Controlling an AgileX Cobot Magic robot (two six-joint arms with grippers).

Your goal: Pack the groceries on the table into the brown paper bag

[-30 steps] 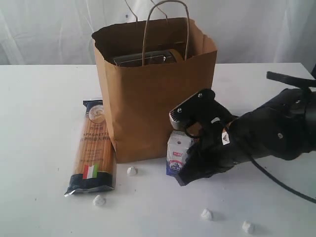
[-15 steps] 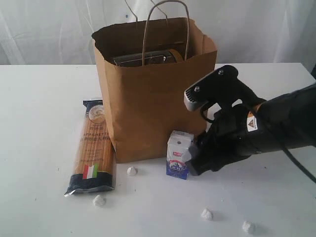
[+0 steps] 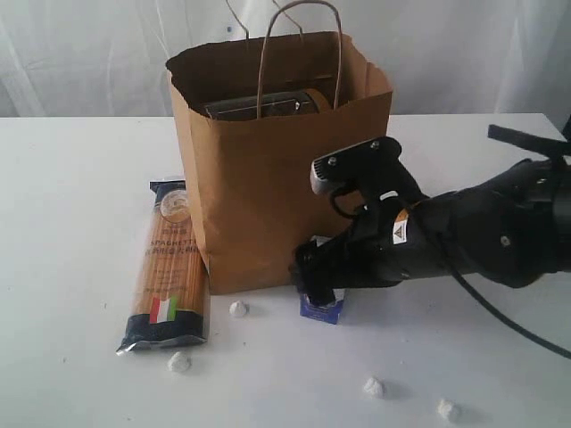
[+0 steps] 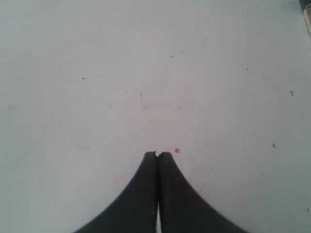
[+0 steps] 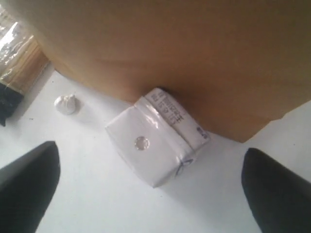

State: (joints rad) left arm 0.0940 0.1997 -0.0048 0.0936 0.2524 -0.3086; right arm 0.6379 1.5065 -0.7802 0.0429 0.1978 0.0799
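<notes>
The brown paper bag (image 3: 277, 178) stands upright mid-table with a dark item (image 3: 259, 104) showing inside its mouth. A small white-blue carton (image 3: 323, 308) stands at the bag's front right corner, touching it. My right gripper (image 3: 312, 272) hangs over the carton and hides its top. In the right wrist view the carton (image 5: 153, 141) sits between the wide-apart fingers (image 5: 26, 187), untouched; the right gripper (image 5: 151, 191) is open. The spaghetti packet (image 3: 168, 263) lies flat left of the bag. My left gripper (image 4: 158, 154) is shut and empty above bare table (image 4: 146, 73).
Small white lumps lie on the table (image 3: 71, 178): one (image 3: 237, 309) by the bag's front edge, one (image 3: 179, 361) below the spaghetti, two (image 3: 374, 387) (image 3: 448, 409) front right. The bag's loop handles (image 3: 299, 36) stand up. White curtain behind.
My right gripper opened wide. It rose to the right of the carton, then swung left and down over its top. The carton and bag stayed put.
</notes>
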